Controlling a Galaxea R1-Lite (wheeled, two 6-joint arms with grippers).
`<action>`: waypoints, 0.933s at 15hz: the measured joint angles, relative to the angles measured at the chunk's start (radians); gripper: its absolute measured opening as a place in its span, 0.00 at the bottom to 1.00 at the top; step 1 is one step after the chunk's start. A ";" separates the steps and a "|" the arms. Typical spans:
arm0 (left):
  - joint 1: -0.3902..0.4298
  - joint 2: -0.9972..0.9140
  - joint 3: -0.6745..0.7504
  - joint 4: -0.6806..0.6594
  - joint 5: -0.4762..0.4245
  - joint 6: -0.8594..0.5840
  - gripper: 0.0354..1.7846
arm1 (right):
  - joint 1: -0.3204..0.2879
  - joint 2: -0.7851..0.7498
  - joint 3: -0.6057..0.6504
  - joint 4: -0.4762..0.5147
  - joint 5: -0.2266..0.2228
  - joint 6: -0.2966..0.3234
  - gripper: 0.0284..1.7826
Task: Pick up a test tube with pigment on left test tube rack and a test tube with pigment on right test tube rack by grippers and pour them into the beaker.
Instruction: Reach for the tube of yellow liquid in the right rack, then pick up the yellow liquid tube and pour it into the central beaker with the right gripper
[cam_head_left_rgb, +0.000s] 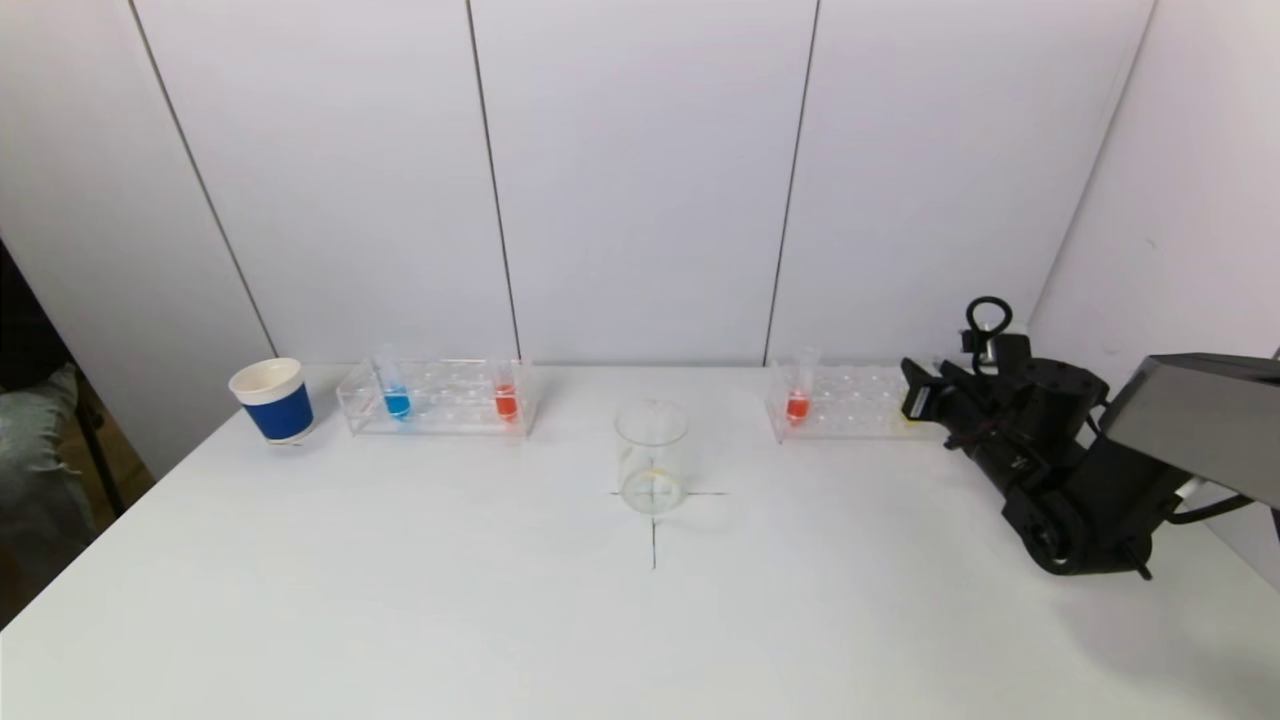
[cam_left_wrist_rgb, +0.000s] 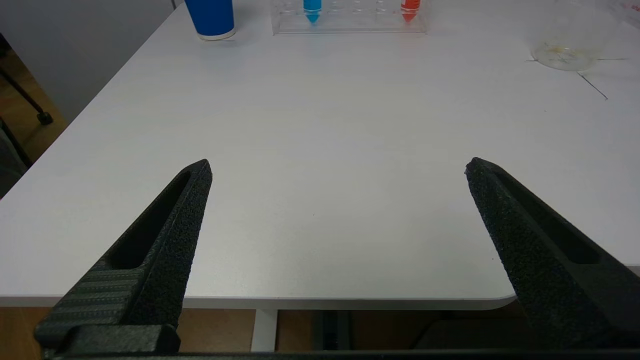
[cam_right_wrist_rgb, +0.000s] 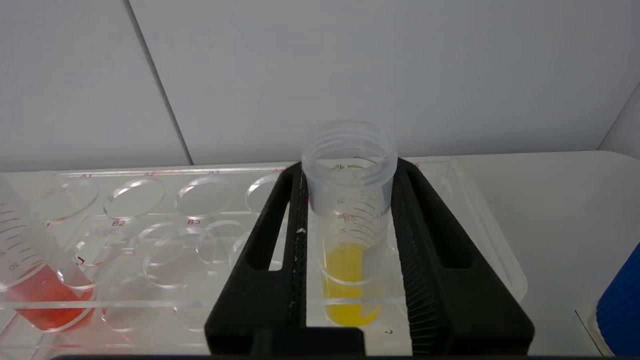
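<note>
The right gripper (cam_right_wrist_rgb: 350, 240) has its fingers pinching the yellow tube (cam_right_wrist_rgb: 349, 220) just below its rim — upright for lifting clear of the right rack (cam_right_wrist_rgb: 150, 220) — while the left gripper (cam_left_wrist_rgb: 337, 172) hangs spread over the counter (cam_left_wrist_rgb: 320, 125).

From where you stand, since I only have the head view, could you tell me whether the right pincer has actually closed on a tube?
Observer: Yes. The right pincer is shut on the yellow tube, one finger pressed against each side, with the tube still seated in the right rack.
Operator: Thank you. Is the tube capped?
Observer: No, its threaded mouth is open.
Operator: And where is the left pincer, please?
Observer: The left pincer is open and empty, over the near table edge, well short of the left rack.
</note>
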 joint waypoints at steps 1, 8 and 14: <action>0.000 0.000 0.000 0.000 0.000 0.000 0.99 | 0.000 0.000 0.000 0.000 0.000 0.000 0.26; 0.000 0.000 0.000 0.000 0.000 0.000 0.99 | 0.000 -0.004 0.000 0.008 -0.001 0.000 0.24; 0.000 0.000 0.000 0.000 0.000 0.000 0.99 | 0.000 -0.021 0.005 0.013 -0.001 -0.005 0.24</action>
